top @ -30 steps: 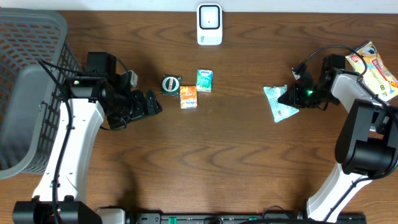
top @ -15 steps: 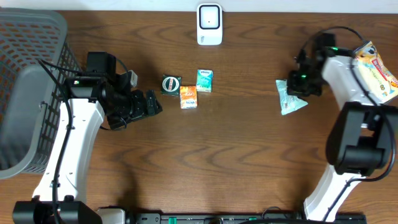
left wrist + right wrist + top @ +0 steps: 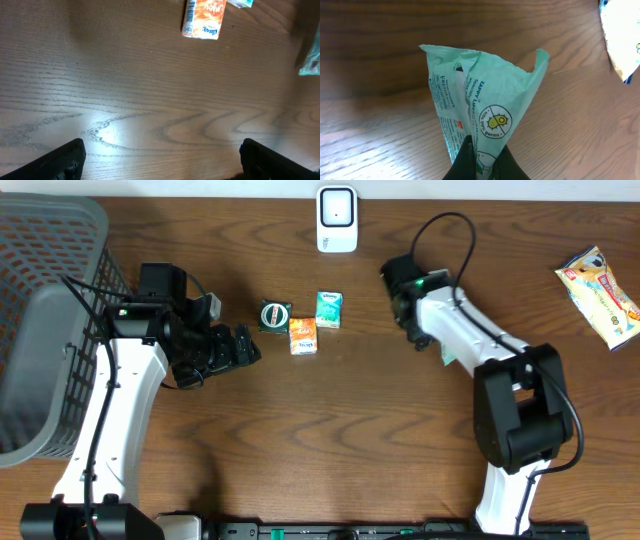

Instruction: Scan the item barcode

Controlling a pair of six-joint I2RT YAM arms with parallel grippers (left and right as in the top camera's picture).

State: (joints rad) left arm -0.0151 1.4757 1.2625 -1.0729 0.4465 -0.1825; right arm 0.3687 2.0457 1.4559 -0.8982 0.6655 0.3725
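Mint-green crinkled packet (image 3: 485,100), perhaps wipes, with germ emblem, in right tool (image 3: 479,162).

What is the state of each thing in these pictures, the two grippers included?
left gripper: open, holding nothing.
right gripper: shut on the green packet.
green packet: held, pinched at one end, crumpled.
orange carton: lying flat on the table, untouched.
teal carton: lying flat, untouched.
square dark-green packet: on the table, untouched.
yellow snack bag: lying at the far right.
scanner: at the far edge; whether it is on cannot be told.
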